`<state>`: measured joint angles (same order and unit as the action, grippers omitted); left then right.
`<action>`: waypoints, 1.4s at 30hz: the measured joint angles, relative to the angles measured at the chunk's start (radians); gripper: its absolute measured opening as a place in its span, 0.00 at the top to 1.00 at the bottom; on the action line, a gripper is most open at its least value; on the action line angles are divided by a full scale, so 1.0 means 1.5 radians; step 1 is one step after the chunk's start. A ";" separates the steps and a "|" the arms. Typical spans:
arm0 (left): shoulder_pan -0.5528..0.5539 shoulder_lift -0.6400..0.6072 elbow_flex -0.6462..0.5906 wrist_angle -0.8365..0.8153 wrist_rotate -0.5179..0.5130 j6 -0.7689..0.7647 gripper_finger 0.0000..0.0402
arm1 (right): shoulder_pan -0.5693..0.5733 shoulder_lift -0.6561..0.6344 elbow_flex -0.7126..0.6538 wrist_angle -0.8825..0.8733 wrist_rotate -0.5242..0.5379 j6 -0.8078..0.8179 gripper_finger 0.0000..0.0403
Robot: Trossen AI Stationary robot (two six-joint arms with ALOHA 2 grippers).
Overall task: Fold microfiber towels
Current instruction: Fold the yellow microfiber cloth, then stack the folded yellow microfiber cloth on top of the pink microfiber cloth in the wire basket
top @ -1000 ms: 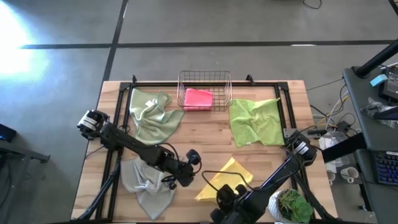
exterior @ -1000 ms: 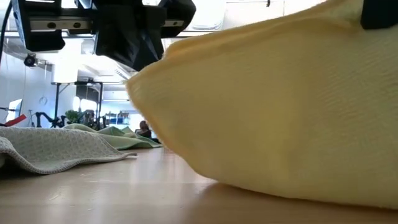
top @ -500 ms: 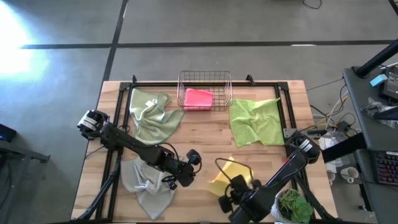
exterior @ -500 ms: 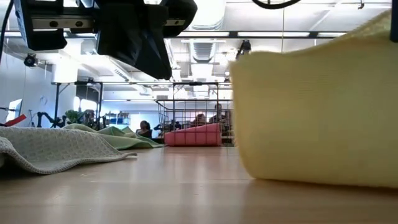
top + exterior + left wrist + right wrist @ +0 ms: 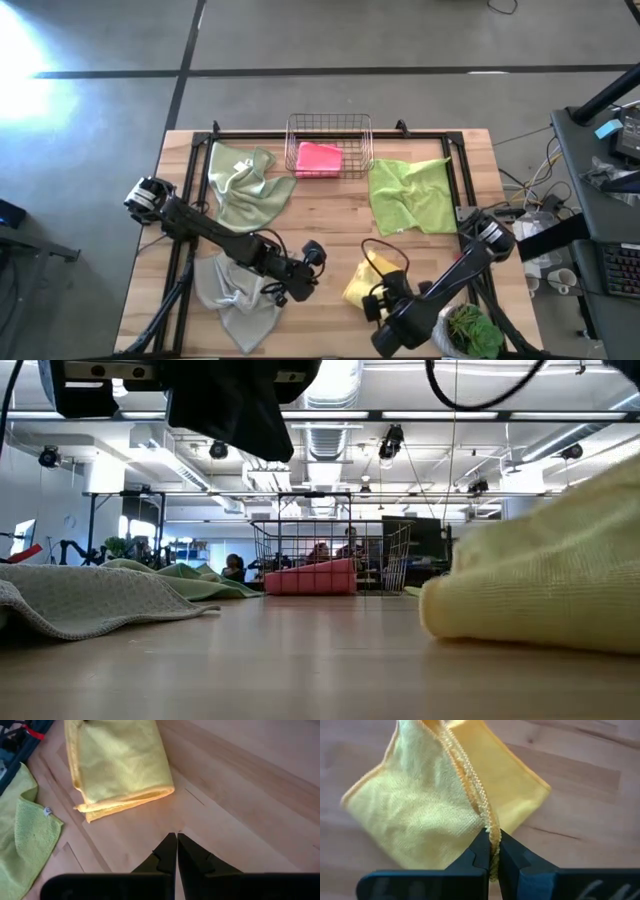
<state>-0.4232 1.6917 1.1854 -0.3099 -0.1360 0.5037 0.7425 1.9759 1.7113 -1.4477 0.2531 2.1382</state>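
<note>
The yellow towel [image 5: 368, 280] lies folded on the table near its front edge, right of the middle; it also shows in the low view [image 5: 540, 595]. My right gripper [image 5: 384, 298] is at the towel's near side, shut on it [image 5: 491, 842]. My left gripper [image 5: 312, 258] is shut and empty, hovering just left of the yellow towel [image 5: 117, 760]. The grey-beige towel [image 5: 235, 295] lies crumpled at the near left. The sage towel [image 5: 245, 185] lies at the far left and the lime green towel [image 5: 410, 195] at the far right. The pink towel [image 5: 320, 158] lies folded in the wire basket. My right gripper pinches the yellow towel's stitched edge [image 5: 487, 822] between its two fingers, where two hemmed layers meet. The edge rises from the fingers as a raised ridge. The rest of the towel [image 5: 420, 810] lies folded on the table.
The copper wire basket [image 5: 330, 130] stands at the far middle. A black frame [image 5: 460, 170] runs along the table's sides. A potted plant [image 5: 470, 330] sits at the near right corner. Bare wood lies between the towels in the middle.
My right gripper has gone toward the table's right edge and a little farther in, carrying the yellow towel's near-left part with it. That part has folded over onto the rest, so the towel is now narrower and lies farther right.
</note>
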 joint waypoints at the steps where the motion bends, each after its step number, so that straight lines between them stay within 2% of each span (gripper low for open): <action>1: 0.000 0.000 0.000 0.003 0.000 0.000 1.00 | 0.000 0.001 -0.008 0.002 0.000 0.014 0.98; 11: 0.000 0.000 0.000 0.010 -0.001 0.000 1.00 | -0.012 0.001 -0.069 0.004 -0.002 0.011 0.98; 18: 0.000 0.000 0.000 0.011 -0.003 0.000 1.00 | -0.014 0.001 -0.072 0.004 -0.012 -0.001 0.96; 22: 0.000 0.000 0.000 0.014 -0.008 0.000 1.00 | -0.019 0.001 -0.072 -0.009 -0.013 -0.016 0.90; 28: 0.002 0.000 0.000 0.030 -0.015 0.005 0.99 | -0.026 -0.001 -0.073 -0.024 -0.012 -0.012 0.74; 33: 0.003 0.000 0.000 0.028 -0.022 0.006 0.89 | -0.025 -0.044 -0.073 -0.026 0.003 0.004 0.63; 37: 0.004 0.000 0.000 0.044 -0.033 -0.006 0.78 | -0.015 -0.101 -0.073 -0.026 0.091 -0.009 0.59; 42: 0.019 0.000 0.000 0.146 -0.035 -0.150 0.67 | -0.014 -0.173 -0.073 -0.028 0.160 -0.089 0.59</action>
<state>-0.3953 1.6920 1.1851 -0.0916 -0.1891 0.2783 0.7219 1.7165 1.6024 -1.4890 0.4936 2.0053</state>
